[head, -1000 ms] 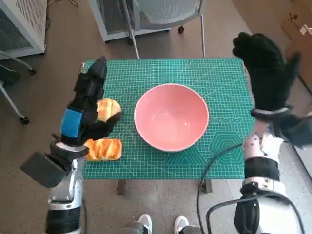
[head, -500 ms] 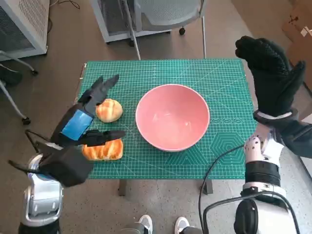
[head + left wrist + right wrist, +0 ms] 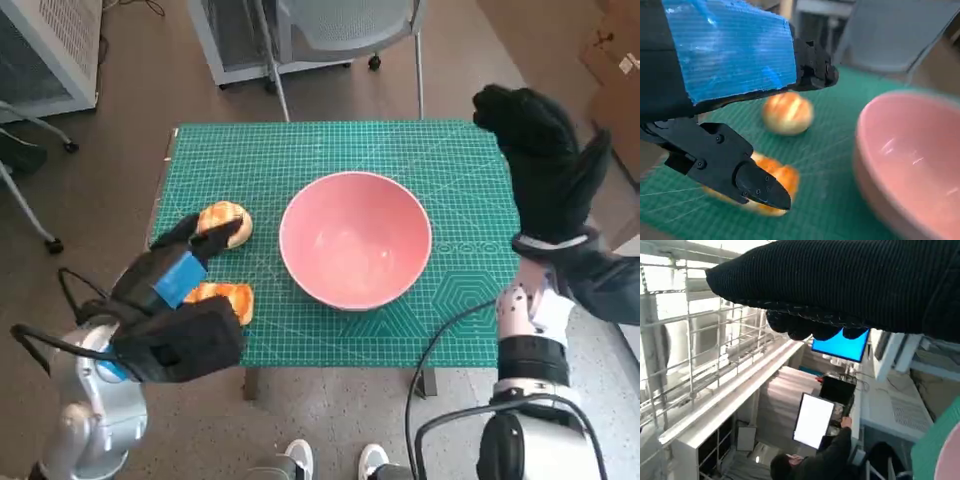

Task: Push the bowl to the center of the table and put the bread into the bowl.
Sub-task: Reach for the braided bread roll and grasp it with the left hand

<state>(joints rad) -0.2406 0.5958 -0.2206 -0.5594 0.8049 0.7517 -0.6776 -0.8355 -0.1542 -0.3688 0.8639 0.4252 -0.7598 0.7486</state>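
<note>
Pink bowl sits mid-frame on the green mat. Two breads lie left of it: a round bun and a longer loaf just below. Left hand hovers over them, fingers spread, holding nothing. Right hand is raised at the right edge, fingers apart, empty.

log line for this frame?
bowl: centered, empty | bread: two pieces on mat | left hand: open over bread | right hand: open, raised
</note>
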